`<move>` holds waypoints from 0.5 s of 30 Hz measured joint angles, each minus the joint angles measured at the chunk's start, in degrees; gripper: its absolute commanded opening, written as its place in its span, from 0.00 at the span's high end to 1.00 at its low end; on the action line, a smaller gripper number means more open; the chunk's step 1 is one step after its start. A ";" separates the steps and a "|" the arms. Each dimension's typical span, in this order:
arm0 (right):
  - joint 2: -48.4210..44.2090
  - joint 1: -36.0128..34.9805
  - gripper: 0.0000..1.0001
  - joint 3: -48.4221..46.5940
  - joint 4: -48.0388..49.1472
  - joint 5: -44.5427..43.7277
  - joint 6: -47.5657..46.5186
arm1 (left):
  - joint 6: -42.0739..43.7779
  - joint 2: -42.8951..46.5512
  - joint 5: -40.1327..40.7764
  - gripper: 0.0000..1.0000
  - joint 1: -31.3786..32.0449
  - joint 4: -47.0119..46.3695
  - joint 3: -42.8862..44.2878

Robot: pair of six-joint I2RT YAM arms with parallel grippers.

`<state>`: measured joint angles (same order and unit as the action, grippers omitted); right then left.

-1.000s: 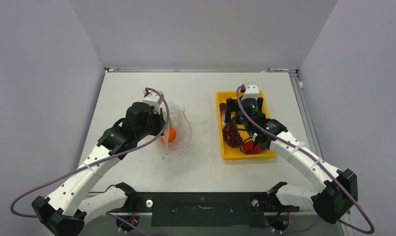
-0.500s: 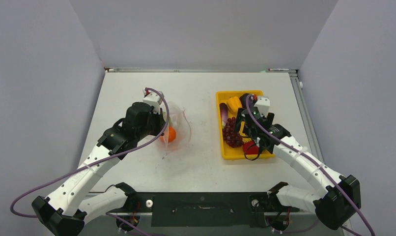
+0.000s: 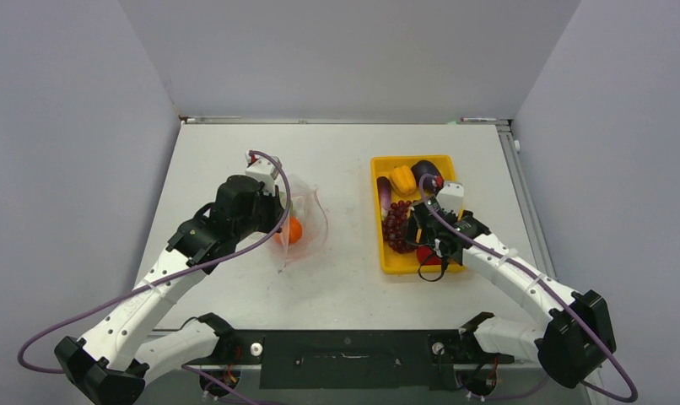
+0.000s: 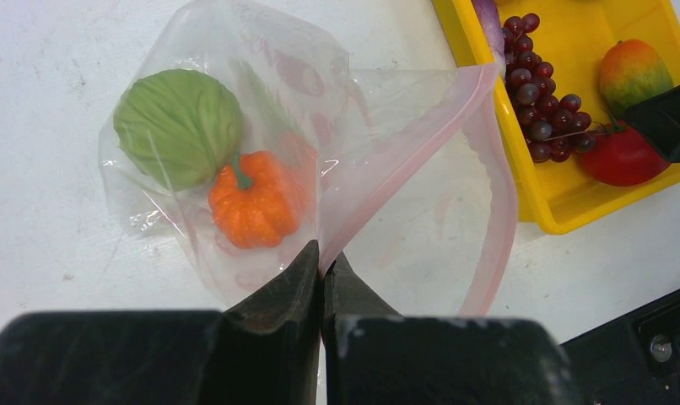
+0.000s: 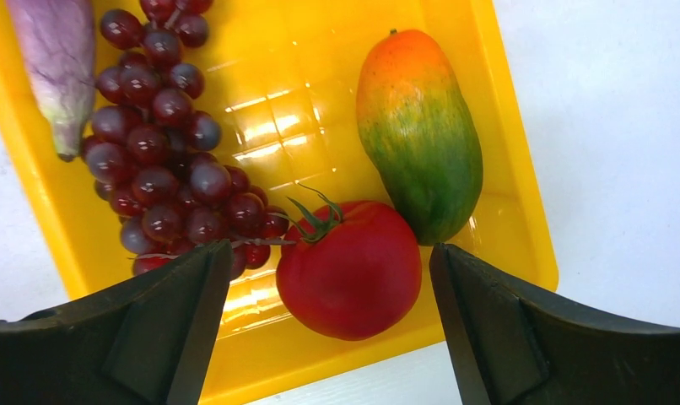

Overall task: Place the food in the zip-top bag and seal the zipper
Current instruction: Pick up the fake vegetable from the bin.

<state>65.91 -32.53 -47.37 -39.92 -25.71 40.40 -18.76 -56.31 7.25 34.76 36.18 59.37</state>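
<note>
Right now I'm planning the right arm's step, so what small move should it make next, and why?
Probably lower the right pincer straight down and close on the red tomato. Its jaws stand open with the tomato framed between them, while the left pincer is shut on the zip-top bag, holding its mouth open; an orange pumpkin and a green cabbage lie inside.

— What moves?
— The right tool [image 3: 428,242]: it slides from the yellow tray's [image 3: 376,177] far end to its near end, above the tomato [image 5: 349,270].
— Anything else?
— The yellow pepper [image 3: 402,179] at the far end now shows.
</note>
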 measured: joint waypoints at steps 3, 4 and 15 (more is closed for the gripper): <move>0.79 0.00 0.10 1.22 -0.17 0.00 0.87 | 0.00 0.00 0.00 1.00 0.00 0.02 0.00; 0.96 0.00 0.10 1.70 -0.33 0.00 1.03 | 0.00 0.00 0.00 1.00 0.00 0.00 0.00; 1.09 0.00 0.10 6.51 -0.31 1.38 2.73 | 0.00 0.00 0.00 1.00 0.00 0.02 0.00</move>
<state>67.00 -32.53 -40.86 -40.23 -24.34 43.13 -18.76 -56.31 7.25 34.76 36.21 59.37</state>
